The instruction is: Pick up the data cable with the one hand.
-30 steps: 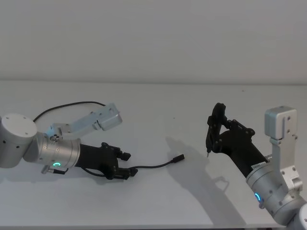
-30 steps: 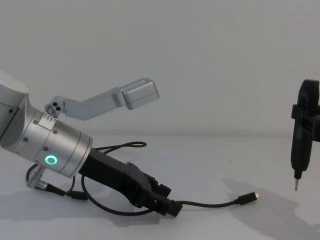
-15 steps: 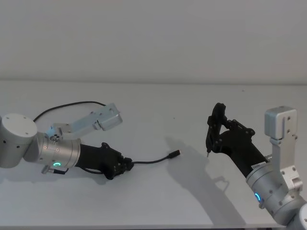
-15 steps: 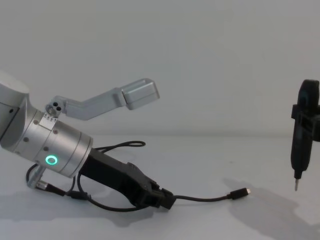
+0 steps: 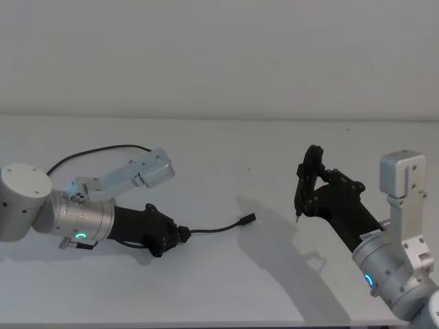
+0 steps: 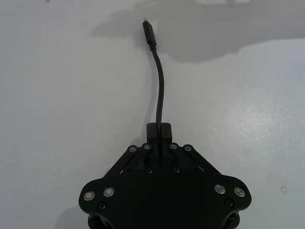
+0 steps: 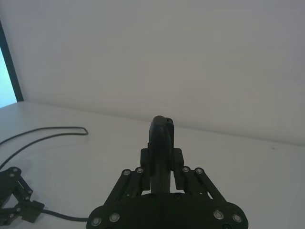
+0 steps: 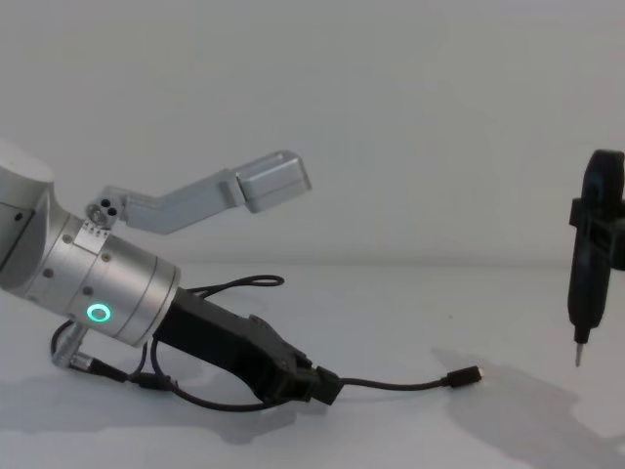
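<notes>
I clamp my black angular left gripper [image 5: 180, 234] on the thin black data cable [image 5: 218, 229]; the lifting seems left to do, right gripper [image 5: 309, 184] idle aloft

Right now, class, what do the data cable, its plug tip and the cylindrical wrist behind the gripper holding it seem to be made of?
Data cable: likely rubbery plastic, matte black, bending softly. Plug tip: probably bare metal; paler than the black plug body. Wrist behind the left gripper: seemingly brushed aluminium, silver with dull sheen. The right gripper hangs aside, shut on a dark pointed tool.
</notes>
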Controlling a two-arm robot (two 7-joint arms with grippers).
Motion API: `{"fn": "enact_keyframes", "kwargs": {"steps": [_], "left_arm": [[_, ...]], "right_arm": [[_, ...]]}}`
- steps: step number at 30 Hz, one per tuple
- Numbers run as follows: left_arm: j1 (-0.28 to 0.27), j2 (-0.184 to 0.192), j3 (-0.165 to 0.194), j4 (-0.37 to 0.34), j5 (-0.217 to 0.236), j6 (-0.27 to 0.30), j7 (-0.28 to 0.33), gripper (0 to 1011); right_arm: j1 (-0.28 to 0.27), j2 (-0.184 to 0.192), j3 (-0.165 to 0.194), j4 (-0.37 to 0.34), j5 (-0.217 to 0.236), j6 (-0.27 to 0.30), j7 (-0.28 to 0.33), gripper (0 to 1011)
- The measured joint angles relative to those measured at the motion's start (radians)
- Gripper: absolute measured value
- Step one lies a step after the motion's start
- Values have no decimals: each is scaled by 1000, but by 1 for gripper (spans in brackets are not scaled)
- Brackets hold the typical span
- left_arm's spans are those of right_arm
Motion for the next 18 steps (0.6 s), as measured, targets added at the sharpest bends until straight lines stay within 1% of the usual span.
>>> {"fn": "enact_keyframes", "kwargs": {"steps": [7,12,18], "left_arm": [[18,23,-17,-44,-19,-29,3,40],[33,48,-34,-84,-40,-50,2,40],[43,65,-45,-112,-53,-64,0,40]], "right_arm": [[8,-6,5,-15,5,-10,13,275],[20,-15,10,-28,17,-18,25,274],[35,-29,14,-36,38,-23,44,275]]}}
